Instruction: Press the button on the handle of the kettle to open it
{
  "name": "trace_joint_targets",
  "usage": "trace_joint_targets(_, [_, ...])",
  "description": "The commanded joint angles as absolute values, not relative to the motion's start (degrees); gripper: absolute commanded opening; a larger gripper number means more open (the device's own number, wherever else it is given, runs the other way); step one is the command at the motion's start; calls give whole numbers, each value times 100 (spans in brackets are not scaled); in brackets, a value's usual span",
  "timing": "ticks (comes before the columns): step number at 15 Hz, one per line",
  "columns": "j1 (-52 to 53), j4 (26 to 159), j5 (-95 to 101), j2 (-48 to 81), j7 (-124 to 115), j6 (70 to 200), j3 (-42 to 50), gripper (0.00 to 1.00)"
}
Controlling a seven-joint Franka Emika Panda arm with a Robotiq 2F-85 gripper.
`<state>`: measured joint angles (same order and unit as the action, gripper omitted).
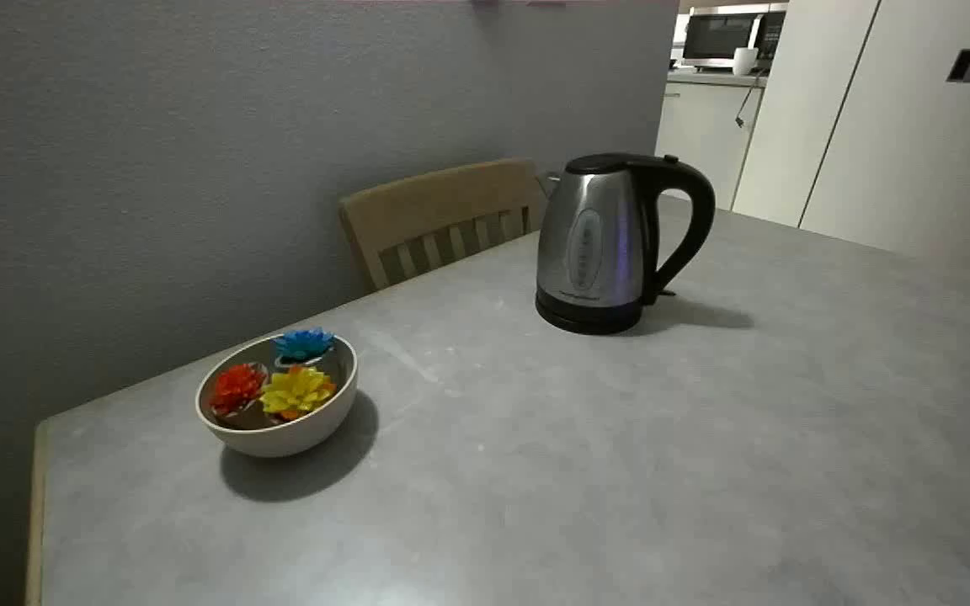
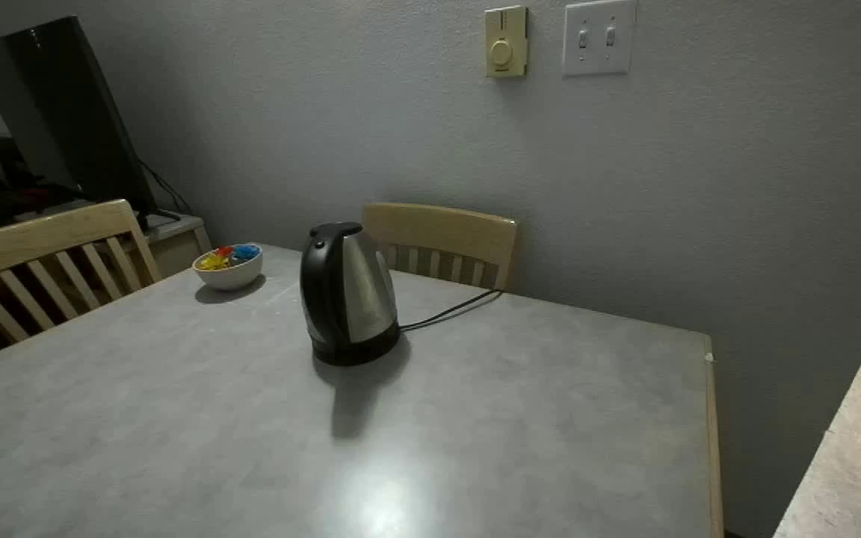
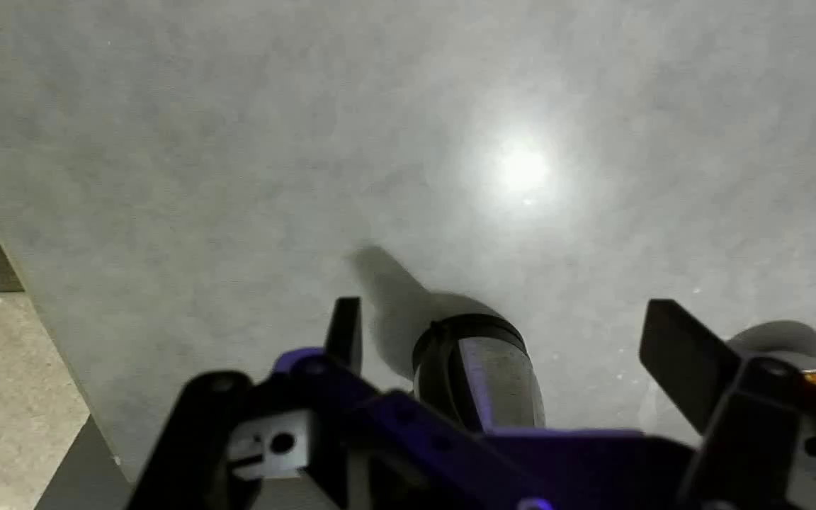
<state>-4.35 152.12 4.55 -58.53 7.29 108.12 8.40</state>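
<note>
The kettle (image 1: 590,240) stands upright on the table, brushed steel with a black lid and base. It also shows in an exterior view (image 2: 367,288) and in the wrist view (image 3: 503,375), where its upper part is hidden by my gripper. Its black loop handle (image 1: 700,210) points to the right there and faces the camera in an exterior view (image 2: 320,291). The button (image 1: 670,158) is a small black bump on top of the handle; it also shows in an exterior view (image 2: 319,243). My gripper (image 3: 505,303) is open and empty, fingers wide apart, and shows only in the wrist view.
A white bowl (image 1: 283,442) with red, blue and yellow flower-like pieces stands on the grey table (image 1: 535,471). A wooden chair (image 1: 443,202) is tucked at the wall side. A black cord (image 2: 453,310) runs from the kettle's base to the table edge.
</note>
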Motion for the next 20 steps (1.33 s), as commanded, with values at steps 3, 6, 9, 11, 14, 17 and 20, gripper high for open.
trace_joint_targets(3, [-418, 15190, 441, -5782, 777, 10920, 864, 100])
trace_joint_targets(6, [-232, 15132, 397, -5597, 1029, 11407, 987, 100])
trace_joint_targets(9, [131, 15142, 138, -5293, 1474, 12607, 1310, 100])
trace_joint_targets(11, [453, 15124, -225, -4961, 1746, 13543, 1611, 100])
trace_joint_targets(14, [1287, 15050, -1007, -4442, 2460, 14714, 2300, 100])
trace_joint_targets(17, [2133, 14795, -1628, -3982, 3145, 15054, 2941, 100])
trace_joint_targets(20, [2489, 14381, -1801, -3452, 3431, 14875, 3173, 100])
